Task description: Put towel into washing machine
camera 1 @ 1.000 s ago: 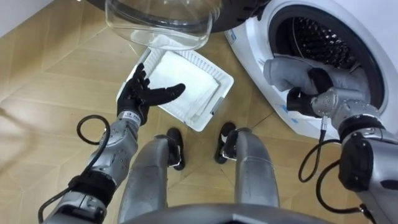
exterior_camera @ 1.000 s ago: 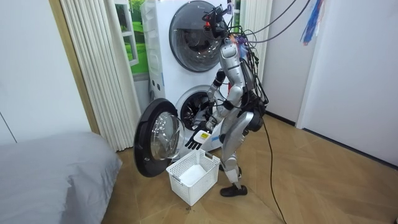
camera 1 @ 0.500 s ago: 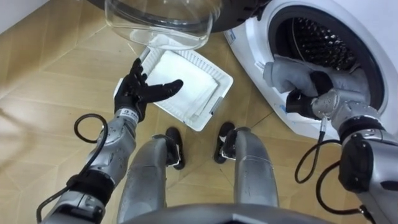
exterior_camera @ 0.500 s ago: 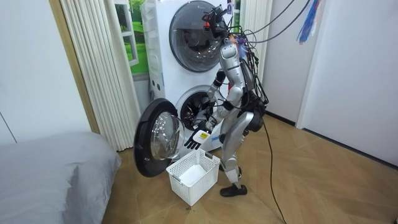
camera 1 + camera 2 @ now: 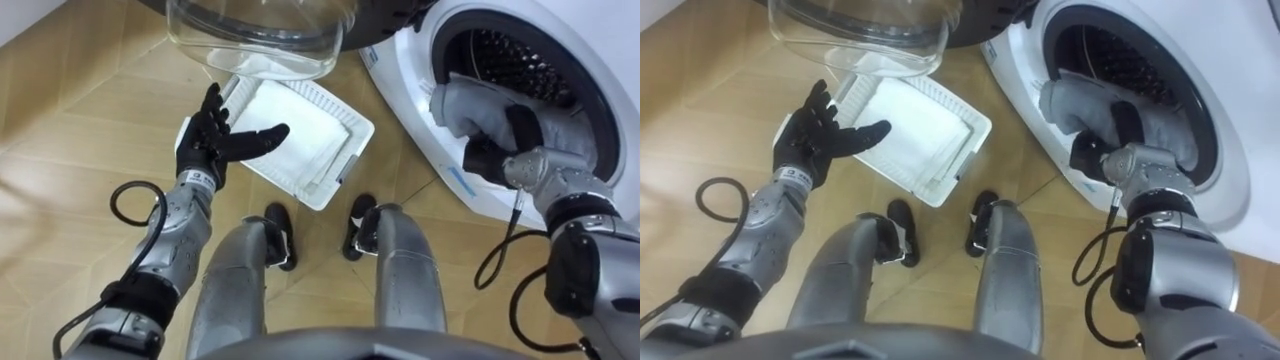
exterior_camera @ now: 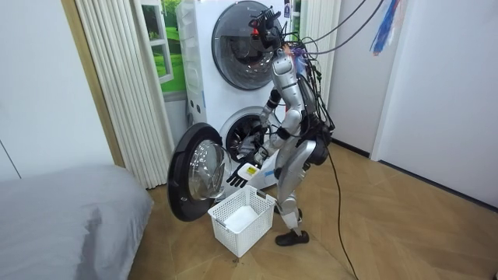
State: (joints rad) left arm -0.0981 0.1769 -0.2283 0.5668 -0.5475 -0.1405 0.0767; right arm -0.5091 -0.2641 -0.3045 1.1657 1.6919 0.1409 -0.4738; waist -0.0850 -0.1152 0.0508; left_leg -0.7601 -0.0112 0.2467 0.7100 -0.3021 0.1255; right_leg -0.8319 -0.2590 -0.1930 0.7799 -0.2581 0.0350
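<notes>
The robot is standing just in front of the washing machine (image 5: pixel 420 70), facing its round opening. Its right hand (image 5: pixel 488 158) is clamping the grey towel (image 5: pixel 468 105), with its fingers curled round a bunched fold. It is holding the bundle right at the machine's opening, where much of the cloth is lying over the rim and part is reaching in toward the drum (image 5: pixel 515 55). Gripping a bunched fold rather than an edge is likely keeping the cloth together, so that only one end is sticking out of the machine.

The left hand (image 5: pixel 213 140) is hovering off to the machine's door side, fingers spread and holding nothing; it is probably acting as a counterweight to the reaching right arm. The door (image 5: pixel 255 30) is hanging wide open, leaving the machine's mouth free. A white basket (image 5: pixel 347 165) is sitting just in front of the machine, below the door, with a white cloth (image 5: pixel 290 125) lying folded inside. The towel is probably needing one more push inward before release.
</notes>
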